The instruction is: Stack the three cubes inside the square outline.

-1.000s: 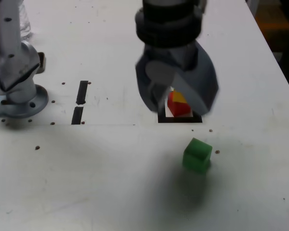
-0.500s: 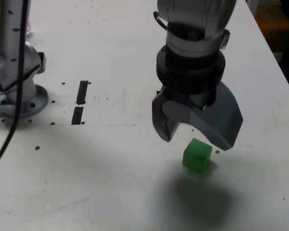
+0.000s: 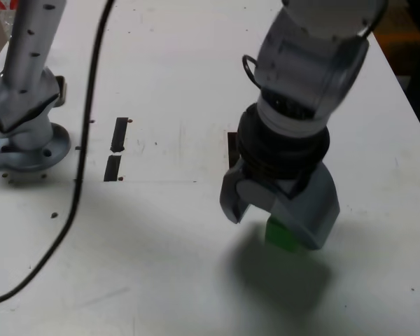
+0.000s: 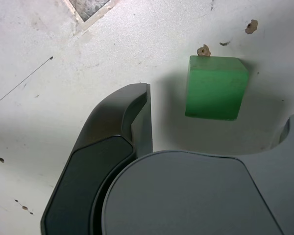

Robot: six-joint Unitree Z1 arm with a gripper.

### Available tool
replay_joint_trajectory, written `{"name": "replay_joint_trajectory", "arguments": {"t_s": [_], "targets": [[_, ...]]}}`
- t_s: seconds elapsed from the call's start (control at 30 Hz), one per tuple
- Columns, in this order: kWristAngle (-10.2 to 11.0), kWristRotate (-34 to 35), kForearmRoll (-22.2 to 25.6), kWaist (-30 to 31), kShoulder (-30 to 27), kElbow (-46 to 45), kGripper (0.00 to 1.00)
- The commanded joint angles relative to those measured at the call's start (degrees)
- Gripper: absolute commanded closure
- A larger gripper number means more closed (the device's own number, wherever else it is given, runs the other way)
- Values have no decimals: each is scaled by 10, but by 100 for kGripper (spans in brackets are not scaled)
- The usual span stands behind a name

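Partly out of sight
The gripper [image 3: 269, 234] hides part of the green cube [image 3: 281, 236] and most of the outline [image 3: 232, 148] in the exterior view; the arm [image 3: 315, 63] runs off its top edge.

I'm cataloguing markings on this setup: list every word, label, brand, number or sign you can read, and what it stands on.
None can be read in either view.
Green cube: no text on the sides that show.
Arm base: a small pale blue patch, too small and blurred to tell whether it bears print.
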State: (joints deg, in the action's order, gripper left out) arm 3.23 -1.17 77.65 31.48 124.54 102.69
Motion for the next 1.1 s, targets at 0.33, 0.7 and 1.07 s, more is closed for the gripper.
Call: {"name": "replay_joint_trajectory", "arguments": {"t_s": [0.33,0.7,1.07], "targets": [[-4,-41,1,0,40,34,3],[-20,-51,1,-7,66,51,5],[-34,-60,3,-19,76,53,12]]}}
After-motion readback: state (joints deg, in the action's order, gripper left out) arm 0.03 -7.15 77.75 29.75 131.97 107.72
